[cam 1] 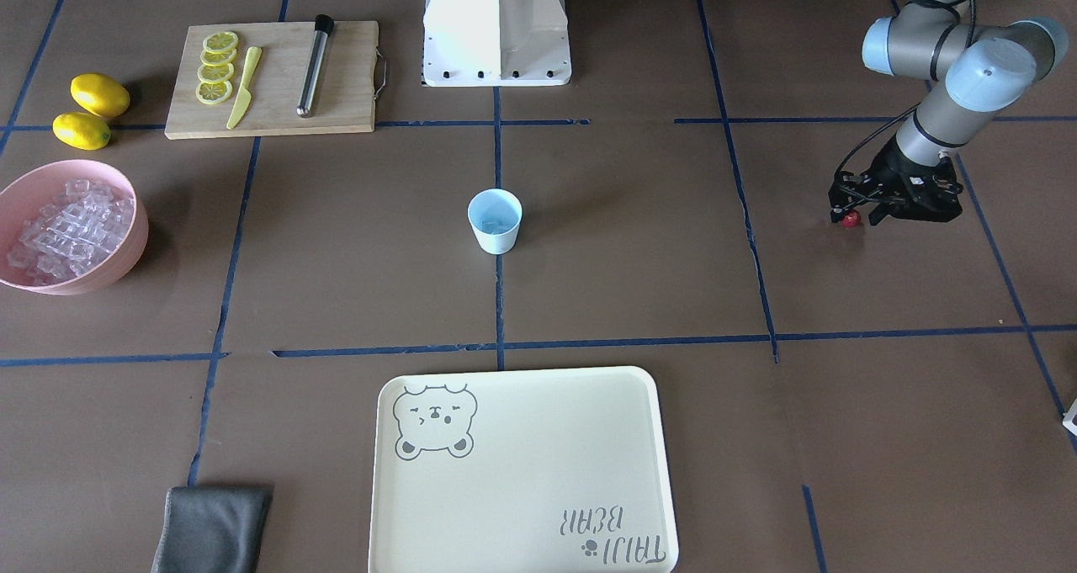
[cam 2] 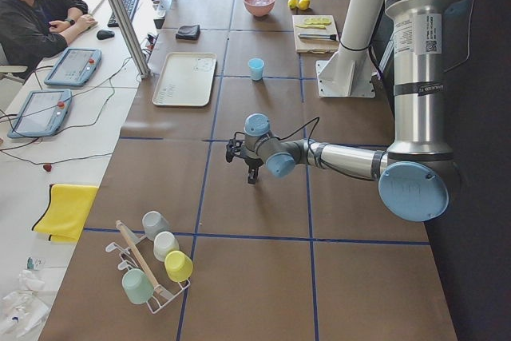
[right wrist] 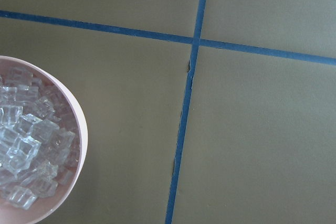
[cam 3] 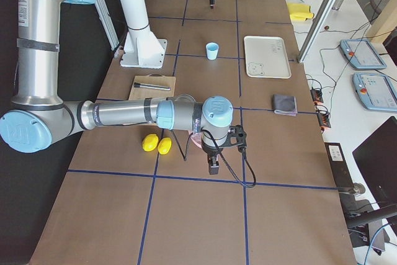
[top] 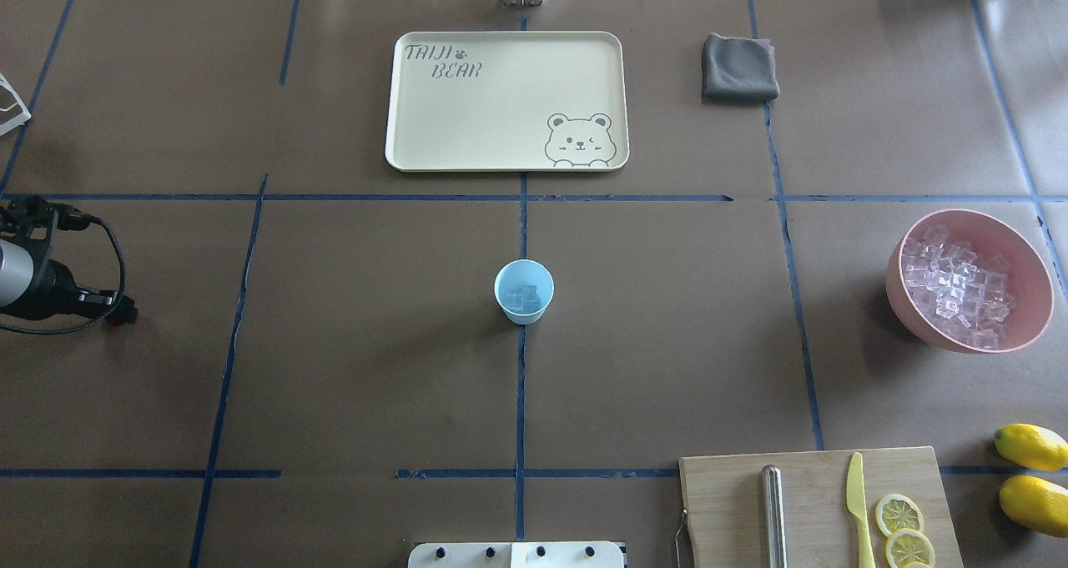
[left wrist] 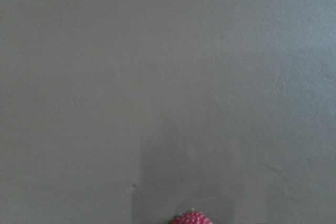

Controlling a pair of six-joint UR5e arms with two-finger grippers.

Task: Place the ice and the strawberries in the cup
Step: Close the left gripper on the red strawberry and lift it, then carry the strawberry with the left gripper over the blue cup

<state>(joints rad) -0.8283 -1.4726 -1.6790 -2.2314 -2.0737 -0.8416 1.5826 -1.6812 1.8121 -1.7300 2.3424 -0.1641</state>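
OK, left hand (cam 1: pixel 855 214): low over the worktop (cam 1: pixel 639 245) at the robot's left end, fingers pointing down. The strawberry (left wrist: pixel 191 219) sits right at its tips. Can't tell whether it is clamped on the berry or only around it.
Strawberry: 1 small red berry, green top just showing in the wrist view. Not in the cup. Long axis: too small to call.
Key relation: cup (top: pixel 524 291) lies toward the robot's right of the left hand, well apart, at nearly the same depth on the worktop. Judgement: the coming move is basically a straight sideways carry, then a drop from above the rim.
Nearer arm: left, since the berry is at its tips.
Right hand (cam 3: pixel 213 166): at the opposite end, just beside the bowl (cam 1: pixel 135 249). Grip state can't be told from the side view, and its wrist view shows no fingers.
Cup: upright, mid-worktop, holds a few cubes of ice (top: pixel 524 299). No berry inside.
Bowl: pink, holds a heap of ice.
Progress: judged ice part done, berry part pending.
Risk: cup looks small and light, so a low approach could knock it.
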